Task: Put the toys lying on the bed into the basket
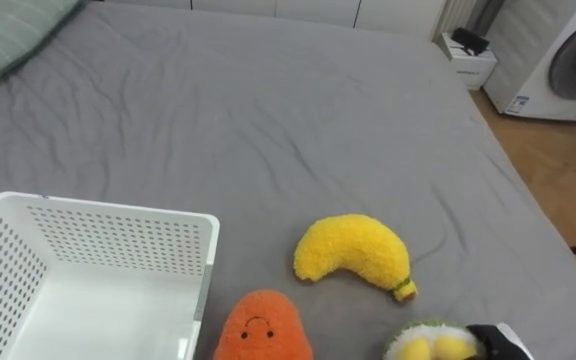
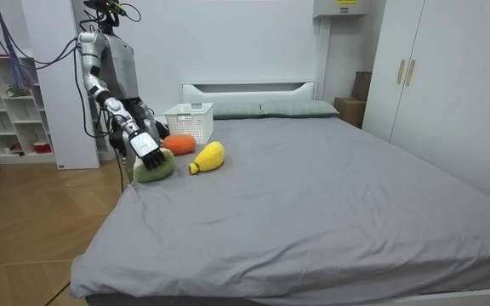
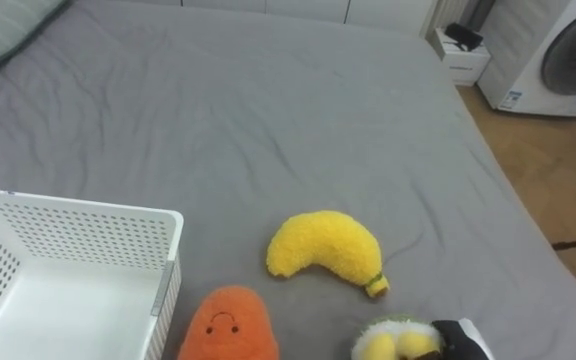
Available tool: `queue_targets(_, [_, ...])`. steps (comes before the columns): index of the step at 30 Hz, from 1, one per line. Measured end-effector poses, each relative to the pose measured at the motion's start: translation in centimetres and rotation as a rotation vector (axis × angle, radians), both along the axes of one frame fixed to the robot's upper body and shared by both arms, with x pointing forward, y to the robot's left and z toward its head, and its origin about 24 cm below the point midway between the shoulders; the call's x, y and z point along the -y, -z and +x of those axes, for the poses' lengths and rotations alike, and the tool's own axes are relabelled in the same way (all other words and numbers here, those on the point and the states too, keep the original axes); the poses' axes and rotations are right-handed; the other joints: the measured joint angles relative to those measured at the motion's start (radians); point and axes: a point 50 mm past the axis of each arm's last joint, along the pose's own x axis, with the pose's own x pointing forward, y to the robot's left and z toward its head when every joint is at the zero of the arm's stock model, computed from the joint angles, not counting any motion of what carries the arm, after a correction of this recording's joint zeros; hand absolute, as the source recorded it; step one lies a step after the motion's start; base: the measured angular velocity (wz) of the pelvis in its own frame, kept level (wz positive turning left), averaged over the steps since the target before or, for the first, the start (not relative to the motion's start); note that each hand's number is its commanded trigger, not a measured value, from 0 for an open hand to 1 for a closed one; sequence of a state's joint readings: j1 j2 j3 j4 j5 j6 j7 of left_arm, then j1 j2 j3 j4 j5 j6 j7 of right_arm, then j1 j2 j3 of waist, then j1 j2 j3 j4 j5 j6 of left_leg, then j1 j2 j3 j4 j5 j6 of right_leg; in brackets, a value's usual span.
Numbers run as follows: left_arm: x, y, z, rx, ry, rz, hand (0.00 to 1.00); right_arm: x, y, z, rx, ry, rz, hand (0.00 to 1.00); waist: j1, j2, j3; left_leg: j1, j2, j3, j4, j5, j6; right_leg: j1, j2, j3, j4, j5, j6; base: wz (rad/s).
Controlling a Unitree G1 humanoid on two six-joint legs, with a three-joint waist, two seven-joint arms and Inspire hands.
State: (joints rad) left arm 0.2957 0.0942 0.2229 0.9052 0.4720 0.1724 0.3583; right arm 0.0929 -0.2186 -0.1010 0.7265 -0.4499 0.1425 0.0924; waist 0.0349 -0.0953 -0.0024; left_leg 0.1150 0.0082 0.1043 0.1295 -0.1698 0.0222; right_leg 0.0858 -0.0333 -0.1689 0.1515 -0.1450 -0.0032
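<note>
Broadly, the grey-sheeted bed (image 1: 268, 120) takes up most of what the robot's head camera looks down on. In the room view the robot stands on the wooden floor at the side of the bed, on the room view's left near the headboard, leaning slightly with its right arm stretched down toward the mattress. Past the bed's far right corner in the eye views, a white washing machine (image 1: 568, 60) stands on the floor. A green striped pillow (image 1: 13, 35) lies at the bed's upper left corner.

Next in size, a white perforated basket (image 1: 118, 238) sits on the sheet at the lower left, open side up. No toy can be seen in the part of it that shows.

All 3 toys lie on the sheet to the right of the basket. The yellow plush banana (image 1: 353, 250) is the biggest and lies farthest from the robot, apart from the other 2, with its small green-brown tip pointing to the lower right. The orange plush with a smiling face (image 1: 263, 328) is just beside the basket's right wall. The green and yellow plush (image 1: 428, 345) is at the bottom edge, nearest the robot.

The right hand (image 1: 498, 340) rests against this green and yellow plush on its right side, and I cannot tell whether its fingers grip the toy.
</note>
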Motion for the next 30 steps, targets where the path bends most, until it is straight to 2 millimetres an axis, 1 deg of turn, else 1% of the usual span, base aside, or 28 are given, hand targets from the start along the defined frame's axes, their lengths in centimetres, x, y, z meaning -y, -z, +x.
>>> queue_targets(6, [0.1, 0.0, 0.2, 0.003, 0.001, -0.007, 0.00, 0.0, -0.1, 0.3, -0.002, -0.012, -0.005, 1.00, 0.000, 0.008, 0.0002, 0.000, 0.000, -0.001, 0.000, 0.000, 0.000, -0.003, -0.001, -0.005, 0.002, 0.000, 0.000, 0.00])
queue_targets(9, [0.2, 0.0, 0.2, 0.004, 0.003, -0.011, 0.00, 0.0, -0.3, 0.8, 0.015, -0.017, -0.018, 1.00, -0.001, 0.009, -0.0019, 0.000, 0.000, -0.001, 0.000, 0.000, 0.000, -0.003, -0.001, -0.008, 0.002, 0.000, 0.000, 0.00])
queue_targets(14, [0.2, 0.0, 0.4, 0.006, 0.004, -0.009, 0.00, -0.1, -1.6, 2.3, 0.103, -0.034, -0.050, 1.00, -0.005, 0.016, 0.0021, -0.001, 0.000, -0.001, 0.000, 0.000, 0.000, -0.005, -0.002, -0.009, 0.002, 0.000, 0.000, 0.00])
queue_targets(17, [0.1, 0.0, 0.4, 0.007, 0.002, -0.008, 0.00, -0.2, -3.7, 4.0, 0.205, -0.071, -0.091, 1.00, -0.009, 0.016, 0.0029, 0.000, 0.000, 0.001, -0.001, 0.000, 0.000, -0.003, -0.001, -0.008, 0.002, 0.000, 0.000, 0.00])
queue_targets(19, [0.1, 0.0, 0.4, 0.009, 0.001, -0.008, 0.00, -0.3, -5.7, 5.4, 0.309, -0.086, -0.108, 1.00, -0.009, 0.015, 0.0033, 0.002, 0.000, 0.002, -0.001, 0.000, 0.000, -0.001, -0.001, -0.008, 0.002, 0.000, 0.000, 0.00])
queue_targets(20, [0.1, 0.0, 0.4, 0.010, -0.001, -0.009, 0.00, -0.4, -6.2, 5.7, 0.336, -0.086, -0.107, 1.00, -0.009, 0.015, 0.0033, 0.002, 0.000, 0.002, -0.001, 0.000, 0.000, -0.001, -0.001, -0.007, 0.002, 0.000, 0.000, 0.00])
queue_targets(22, [0.1, 0.0, 0.4, 0.013, -0.007, -0.011, 0.00, -0.6, -8.2, 6.8, 0.440, -0.087, -0.099, 1.00, -0.009, 0.015, 0.0036, 0.002, 0.000, 0.002, -0.001, 0.000, 0.000, -0.001, 0.000, -0.003, 0.001, 0.000, 0.000, 0.00])
queue_targets(26, [0.2, 0.0, 0.4, 0.014, -0.007, -0.012, 0.00, -1.1, -10.6, 7.8, 0.556, -0.099, -0.093, 1.00, -0.010, 0.017, 0.0046, 0.000, 0.000, 0.001, 0.000, 0.000, 0.000, -0.004, 0.000, -0.001, 0.001, 0.000, 0.001, 0.00])
queue_targets(28, [0.2, 0.1, 0.4, 0.015, -0.006, -0.012, 0.00, -1.0, -12.3, 8.3, 0.636, -0.098, -0.112, 1.00, -0.011, 0.021, 0.0072, -0.001, 0.000, 0.001, -0.001, 0.000, 0.000, -0.005, 0.000, -0.001, 0.002, 0.000, 0.001, 0.00])
queue_targets(30, [0.3, 0.1, 0.4, 0.015, -0.006, -0.012, 0.00, -1.0, -13.4, 8.5, 0.692, -0.089, -0.126, 1.00, -0.011, 0.024, 0.0074, -0.001, 0.000, 0.001, -0.002, 0.000, 0.000, -0.006, 0.000, -0.001, 0.002, 0.000, 0.001, 0.00])
